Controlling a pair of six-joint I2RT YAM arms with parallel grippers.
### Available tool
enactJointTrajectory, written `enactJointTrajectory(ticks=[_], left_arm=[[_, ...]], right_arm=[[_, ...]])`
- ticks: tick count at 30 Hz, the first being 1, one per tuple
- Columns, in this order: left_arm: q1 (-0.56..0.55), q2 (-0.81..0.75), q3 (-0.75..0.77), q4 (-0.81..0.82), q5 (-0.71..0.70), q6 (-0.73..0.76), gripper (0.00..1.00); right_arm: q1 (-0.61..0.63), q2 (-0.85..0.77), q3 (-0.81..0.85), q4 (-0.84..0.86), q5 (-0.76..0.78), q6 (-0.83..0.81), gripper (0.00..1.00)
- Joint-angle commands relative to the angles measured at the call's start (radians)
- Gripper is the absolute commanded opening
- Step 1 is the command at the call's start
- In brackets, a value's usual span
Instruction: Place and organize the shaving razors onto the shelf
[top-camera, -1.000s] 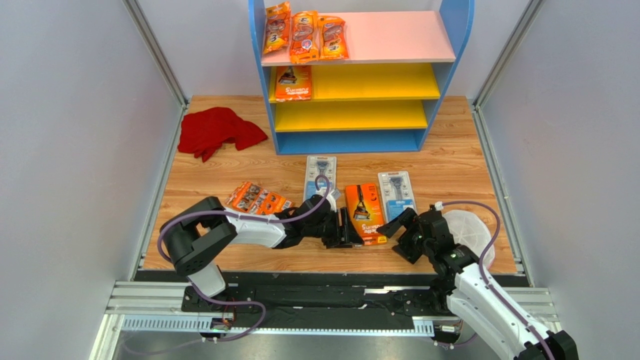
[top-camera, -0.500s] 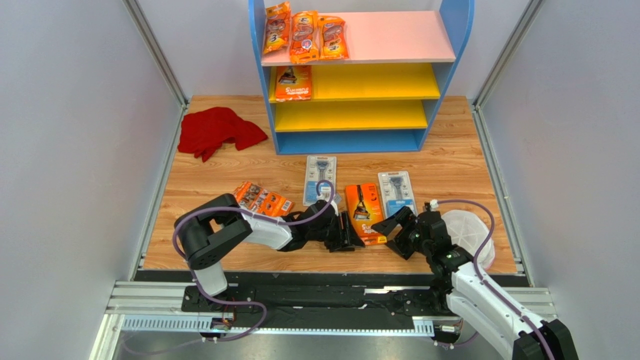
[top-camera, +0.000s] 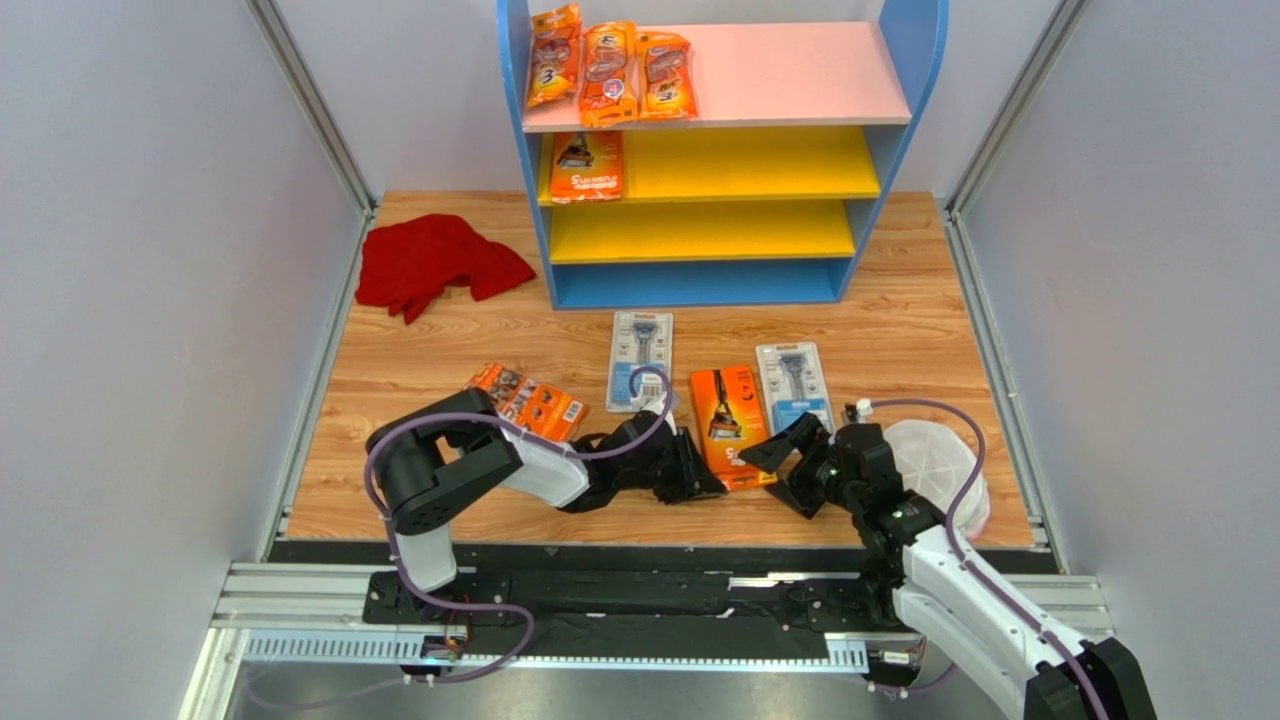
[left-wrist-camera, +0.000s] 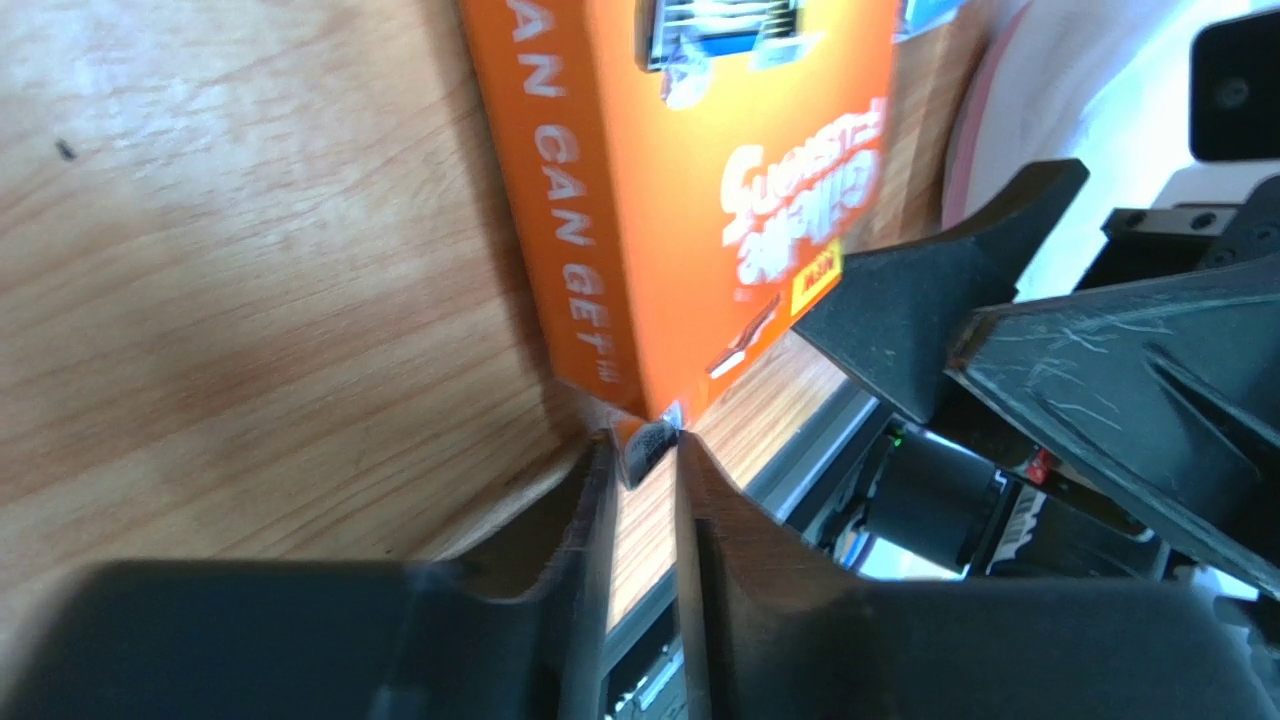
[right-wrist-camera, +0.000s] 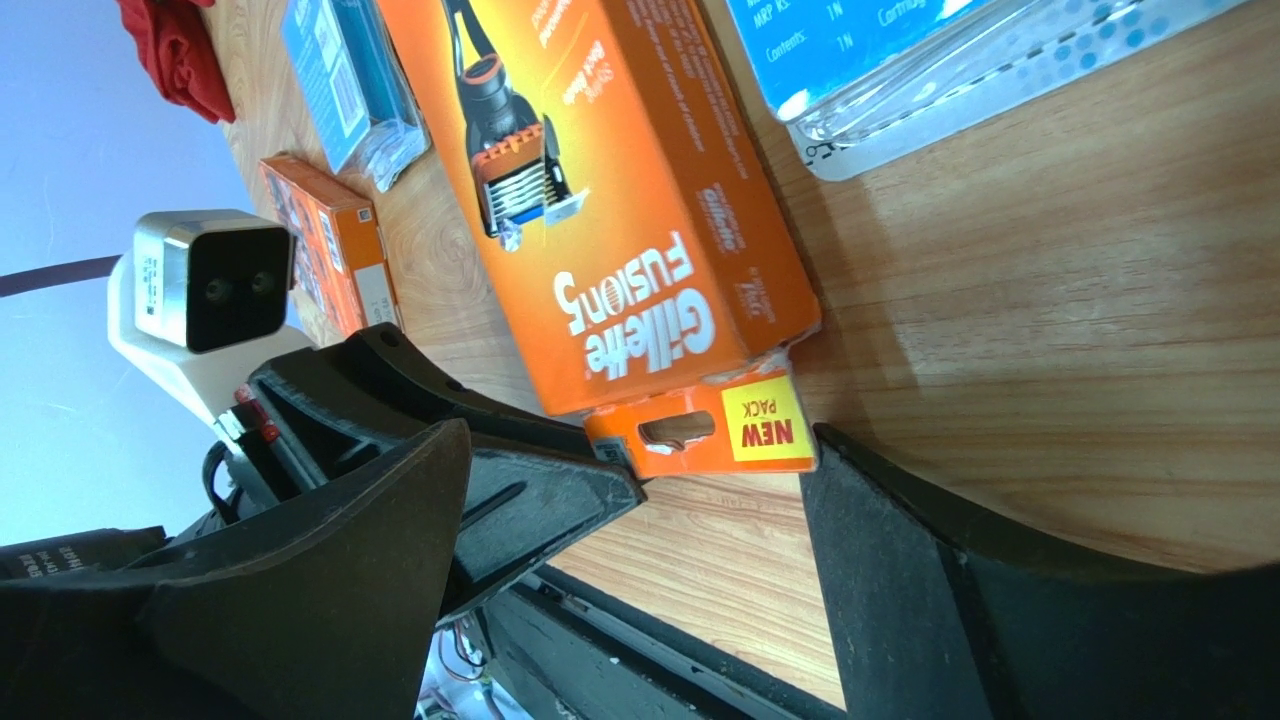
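Note:
An orange razor box (top-camera: 729, 425) lies flat on the table between two grey-blue blister cards (top-camera: 640, 360) (top-camera: 793, 387). My left gripper (top-camera: 709, 480) is at the box's near left corner. In the left wrist view the jaws (left-wrist-camera: 643, 450) are nearly closed and pinch the corner of the box's (left-wrist-camera: 706, 180) hang tab. My right gripper (top-camera: 778, 450) is wide open at the near right end of the box (right-wrist-camera: 601, 210), and its fingertips straddle the "NEW PACK" tab without touching it. Another orange pack (top-camera: 522, 399) lies to the left. The shelf (top-camera: 902, 90) holds three orange bags (top-camera: 609, 71) on its pink top and one orange box (top-camera: 586, 165) on the upper yellow board.
A red cloth (top-camera: 436, 263) lies at the far left of the table. A round white dish (top-camera: 935, 465) sits right of my right arm. The lower yellow board (top-camera: 706, 230) and the blue base of the shelf carry nothing. Grey walls close in both sides.
My left gripper moved down at the box's near left corner and closed on the tab. My right gripper shifted slightly left.

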Motion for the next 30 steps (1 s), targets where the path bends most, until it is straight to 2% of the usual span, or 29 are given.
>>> enactJointTrajectory(ticks=[1,3,5,14,22,30], left_arm=[[-0.010,0.011,-0.007,0.038,-0.048,0.009,0.17],[-0.010,0.008,-0.010,0.039,-0.051,0.006,0.06],[-0.010,0.000,-0.020,0.048,-0.050,0.004,0.00],[-0.010,-0.098,-0.099,0.102,-0.070,-0.014,0.00],[-0.010,-0.205,-0.180,0.167,-0.053,-0.048,0.00],[-0.010,-0.284,-0.232,0.196,-0.039,-0.071,0.00]], right_arm=[[-0.004,-0.020,-0.011,0.040,-0.028,0.012,0.83],[-0.004,-0.033,-0.013,0.031,-0.026,0.012,0.83],[-0.006,-0.045,-0.014,0.013,-0.028,0.014,0.84],[-0.006,-0.166,-0.016,-0.084,-0.040,0.046,0.89],[-0.004,-0.151,-0.014,-0.089,-0.100,0.066,0.89],[-0.003,-0.157,-0.078,0.005,-0.137,0.142,0.89]])
